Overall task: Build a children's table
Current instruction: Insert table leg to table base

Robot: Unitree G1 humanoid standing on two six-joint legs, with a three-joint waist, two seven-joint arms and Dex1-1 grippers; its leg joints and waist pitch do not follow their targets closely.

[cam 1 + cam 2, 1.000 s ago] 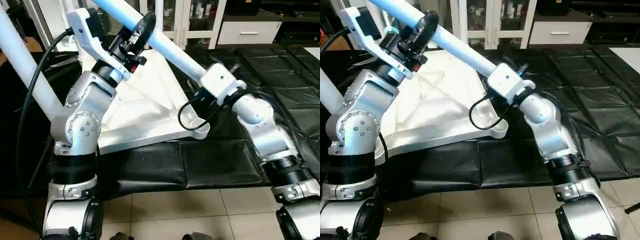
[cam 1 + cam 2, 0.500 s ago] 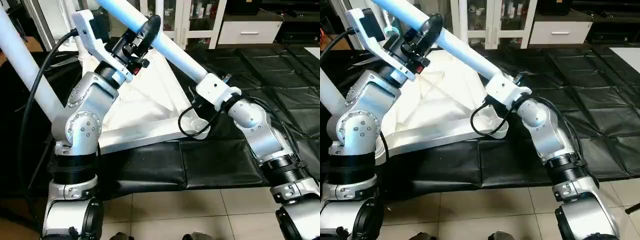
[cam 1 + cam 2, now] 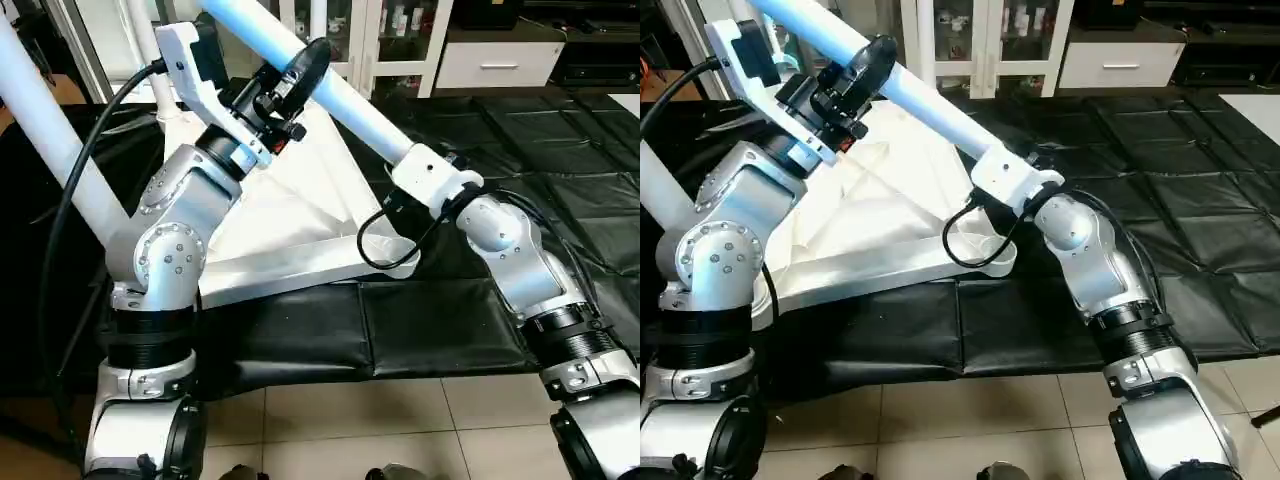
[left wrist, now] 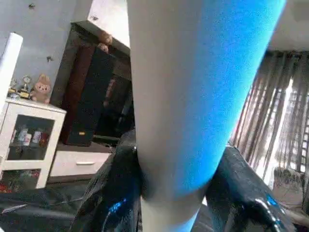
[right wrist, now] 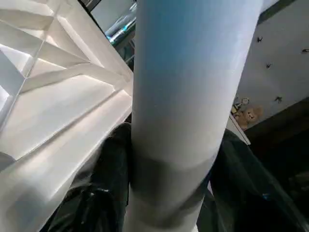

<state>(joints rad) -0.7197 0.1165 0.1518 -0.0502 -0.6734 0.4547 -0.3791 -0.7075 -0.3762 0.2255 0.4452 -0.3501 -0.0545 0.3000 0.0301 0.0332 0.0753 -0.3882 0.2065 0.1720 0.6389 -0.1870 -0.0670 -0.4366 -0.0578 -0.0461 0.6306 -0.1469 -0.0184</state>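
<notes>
The children's table top (image 3: pixel 290 220) lies upside down on a black mat, its ribbed underside up and a round corner socket (image 3: pixel 395 250) at the near corner. One long white leg (image 3: pixel 350 110) slants down from the upper left toward that socket. My left gripper (image 3: pixel 300 70) is shut on the leg's upper part, with black fingers (image 4: pixel 111 193) hugging both sides. My right gripper (image 3: pixel 990 172) grips the leg just above the socket, its fingers (image 5: pixel 111 183) pressed against the tube. Whether the leg's end sits in the socket is hidden by the right wrist.
Another white leg (image 3: pixel 50 140) rises at the far left behind my left arm. The black padded mat (image 3: pixel 560 120) stretches to the right. A white glass-door cabinet (image 3: pixel 350 30) stands at the back. Tiled floor (image 3: pixel 350 420) lies in front of the mat.
My right gripper slid down the leg toward the corner socket and its fingers closed in on the tube. The left gripper, still holding the leg, shifted slightly right.
</notes>
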